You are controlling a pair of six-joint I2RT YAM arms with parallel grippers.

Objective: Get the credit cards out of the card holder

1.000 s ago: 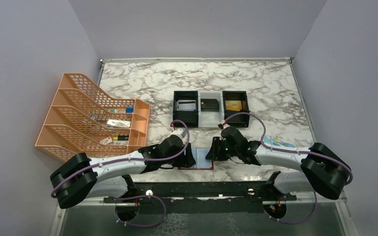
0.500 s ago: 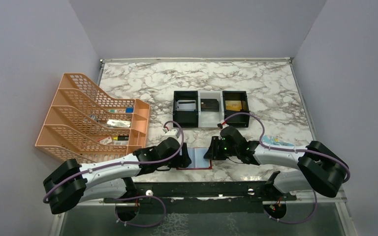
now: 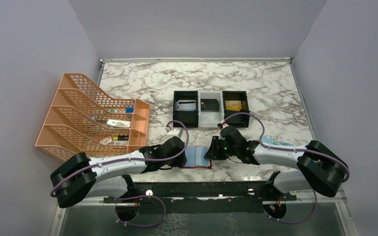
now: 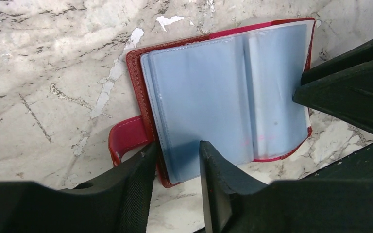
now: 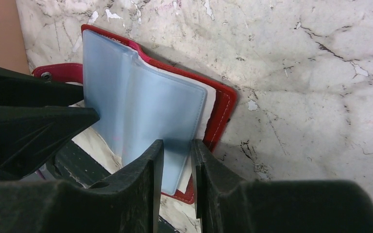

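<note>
With the card holder lying open at the tabletop's near edge, my left gripper fingers stand apart at its left blue panel. My right gripper fingers stand narrowly apart at the right panel's edge.

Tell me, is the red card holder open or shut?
Open. The card holder lies spread on the table, its pale blue sleeves showing, red cover underneath.

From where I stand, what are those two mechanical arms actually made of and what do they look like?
Each arm is a white tube between bulky black joint housings, with a thin purple cable looping along it. The left pincer and right pincer have two chunky matte-black fingers with ribbed inner faces. A small green light glows at the right wrist.
</note>
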